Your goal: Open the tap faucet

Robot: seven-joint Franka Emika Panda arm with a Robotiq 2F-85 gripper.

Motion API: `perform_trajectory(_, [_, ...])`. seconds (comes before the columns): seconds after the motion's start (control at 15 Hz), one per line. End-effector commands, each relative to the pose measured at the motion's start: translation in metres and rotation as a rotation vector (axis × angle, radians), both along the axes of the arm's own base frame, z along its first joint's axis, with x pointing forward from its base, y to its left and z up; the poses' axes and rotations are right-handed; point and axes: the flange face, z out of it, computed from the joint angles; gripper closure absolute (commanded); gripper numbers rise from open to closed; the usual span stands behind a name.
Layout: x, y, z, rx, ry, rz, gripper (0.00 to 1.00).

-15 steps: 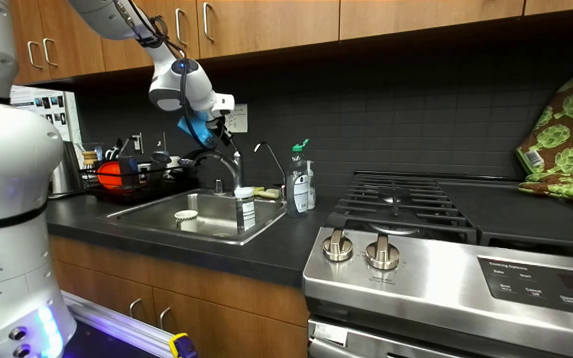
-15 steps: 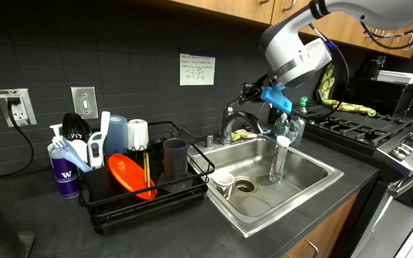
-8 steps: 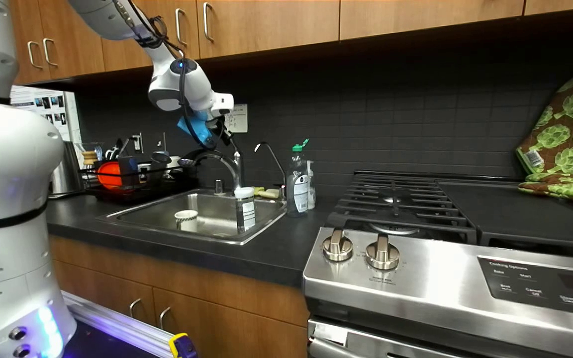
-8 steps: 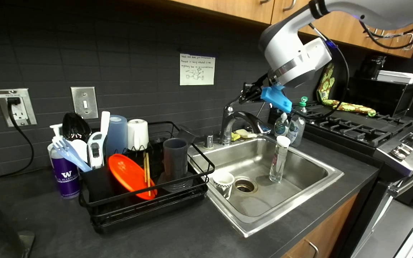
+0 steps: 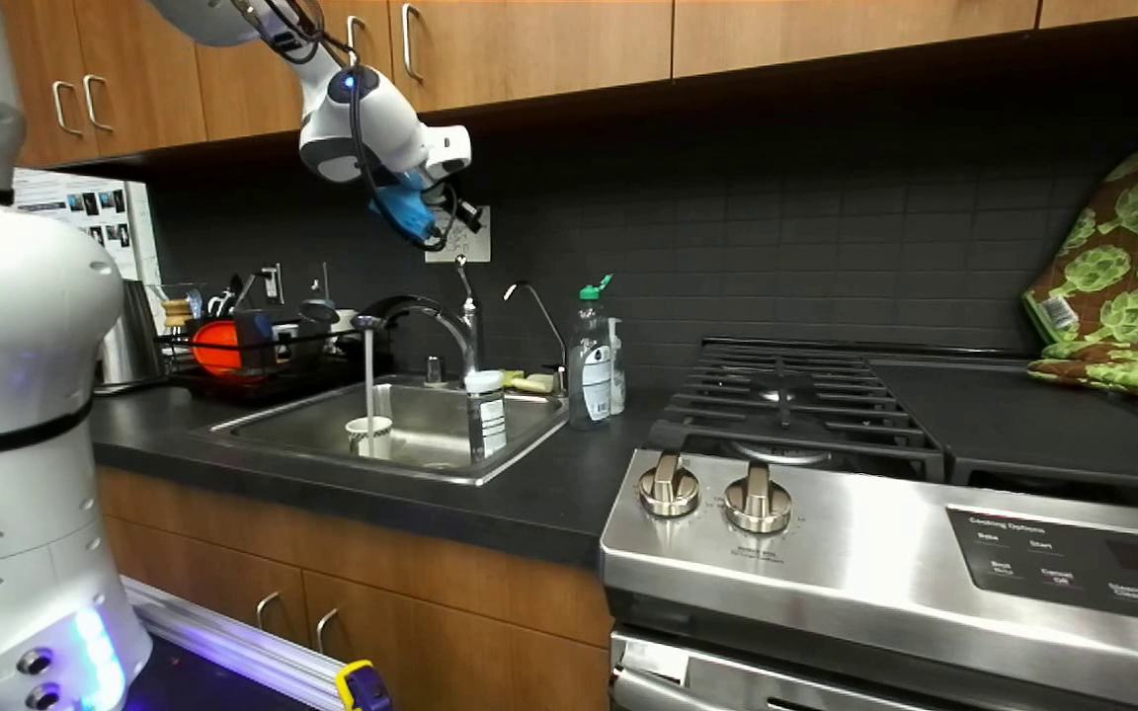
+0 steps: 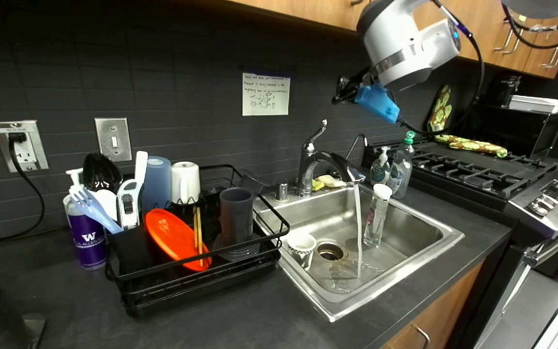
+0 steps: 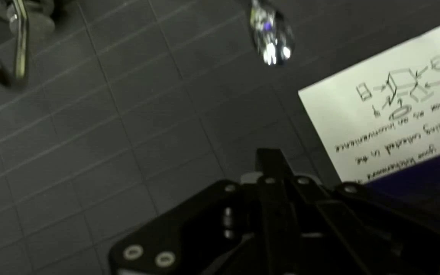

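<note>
Water (image 6: pixel 358 228) pours from the tap faucet (image 6: pixel 308 165)! Clenched jaws hang at its one o'clock, in an exterior view.

Faucet (image 6: pixel 331 158) behind basin (image 6: pixel 412 232), cup (image 6: pixel 301 248) inside (bottle (image 6: pixel 376 218) too)

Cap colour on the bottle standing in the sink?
White. The cap shows best in an exterior view, on top of the clear bottle.
</note>
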Motion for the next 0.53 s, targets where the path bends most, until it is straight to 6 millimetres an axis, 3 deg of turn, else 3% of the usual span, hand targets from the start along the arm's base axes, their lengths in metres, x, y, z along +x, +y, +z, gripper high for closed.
perform_trajectory(0.0, [0.0,-0.009,0.011,-0.018,-0.023,-0.013,1.0])
perform_trajectory(0.27, [-0.009,-0.007,-0.019,0.01,0.046,0.005,1.0])
perform_trajectory(0.47, [-0.017,-0.005,-0.027,0.014,0.069,0.031,1.0])
